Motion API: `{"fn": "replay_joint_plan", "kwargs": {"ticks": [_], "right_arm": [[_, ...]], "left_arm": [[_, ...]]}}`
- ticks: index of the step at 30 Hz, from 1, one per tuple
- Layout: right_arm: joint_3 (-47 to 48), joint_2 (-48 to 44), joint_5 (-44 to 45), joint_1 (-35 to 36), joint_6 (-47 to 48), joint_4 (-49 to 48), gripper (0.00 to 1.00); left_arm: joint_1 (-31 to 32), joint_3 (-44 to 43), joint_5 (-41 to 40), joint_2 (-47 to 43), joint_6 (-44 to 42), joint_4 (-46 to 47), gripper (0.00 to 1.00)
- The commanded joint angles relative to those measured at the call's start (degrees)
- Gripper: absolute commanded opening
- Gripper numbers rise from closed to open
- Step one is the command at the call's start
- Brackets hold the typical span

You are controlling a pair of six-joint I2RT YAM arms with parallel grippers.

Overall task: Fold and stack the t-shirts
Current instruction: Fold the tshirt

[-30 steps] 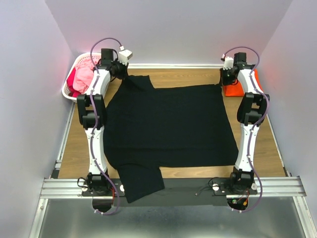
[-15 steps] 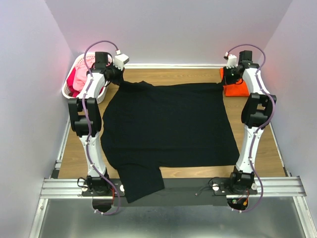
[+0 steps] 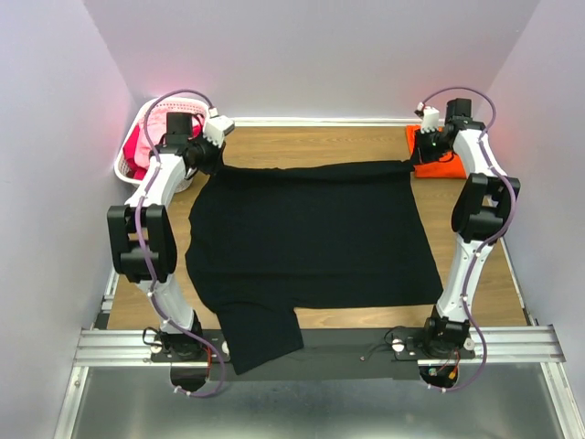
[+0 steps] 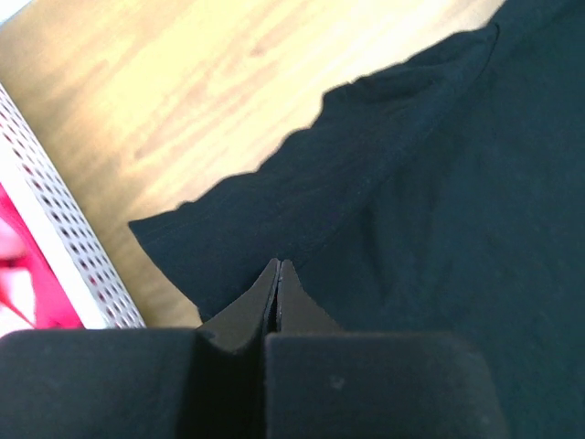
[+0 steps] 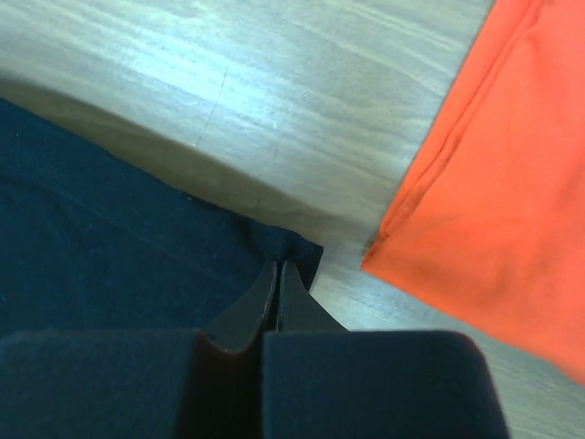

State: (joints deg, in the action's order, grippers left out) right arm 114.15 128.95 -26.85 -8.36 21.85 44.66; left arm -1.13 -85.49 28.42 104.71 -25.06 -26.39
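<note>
Wooden and light brown, the desk point(image 3: 302, 137) carries almost everything in this scene. Most of its surface is covered by the black t-shirt point(image 3: 311, 238), which lies spread flat, with one sleeve hanging over the near edge on the left side. At the far left corner stands a white lattice basket point(image 3: 123, 166) with some pink cloth point(image 3: 146, 146) inside. At the far right corner lies the orange t-shirt point(image 3: 441, 165), already in a small flat packet, just beside the black one.

Both arms reach to the far edge of the black t-shirt. The left end effector point(image 4: 279, 274) has its fingers pressed together on the cloth at the far left sleeve. The right end effector point(image 5: 278, 272) is clamped in the same way on the far right corner, near the orange packet but not touching it. Between the two grips the far edge makes a straight, slightly raised line.

I judge that the first fold of the black t-shirt is just starting. The next move should probably bring both corners toward the near edge together, at equal height and speed, so the cloth lays over itself without wrinkles. The hanging sleeve will need to be tucked in afterwards, and stacking on the orange t-shirt is not yet possible.
</note>
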Motion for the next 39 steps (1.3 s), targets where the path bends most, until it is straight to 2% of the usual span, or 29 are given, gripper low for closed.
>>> {"fn": "replay_joint_plan", "kwargs": {"ticks": [1, 13, 27, 37, 38, 39], "right_arm": [[-1.8, -3.3, -2.5, -0.5, 2.0, 0.7, 0.01], [-5.1, -5.7, -3.1, -0.9, 4.7, 1.1, 0.01], [-8.8, -7.5, -2.9, -1.4, 7.8, 1.7, 0.00], [-14.4, -8.8, -2.2, -1.5, 11.6, 2.0, 0.00], [-14.7, -8.7, -2.2, -1.5, 11.8, 2.0, 0.01], [-14.9, -8.4, -2.3, -1.5, 11.9, 2.1, 0.01]], "left_arm": [[-0.5, 3.9, 0.3, -4.8, 0.4, 0.5, 0.00], [-0.2, 16.2, -1.6, -13.0, 4.5, -1.5, 0.00], [0.9, 21.1, -4.1, -15.8, 4.8, -5.6, 0.00], [0.9, 23.5, -6.5, -13.8, 3.1, -5.2, 0.00], [0.9, 23.2, -6.2, -13.4, 2.7, -5.0, 0.00], [0.9, 22.8, -6.0, -12.5, 2.5, -4.8, 0.08]]}}
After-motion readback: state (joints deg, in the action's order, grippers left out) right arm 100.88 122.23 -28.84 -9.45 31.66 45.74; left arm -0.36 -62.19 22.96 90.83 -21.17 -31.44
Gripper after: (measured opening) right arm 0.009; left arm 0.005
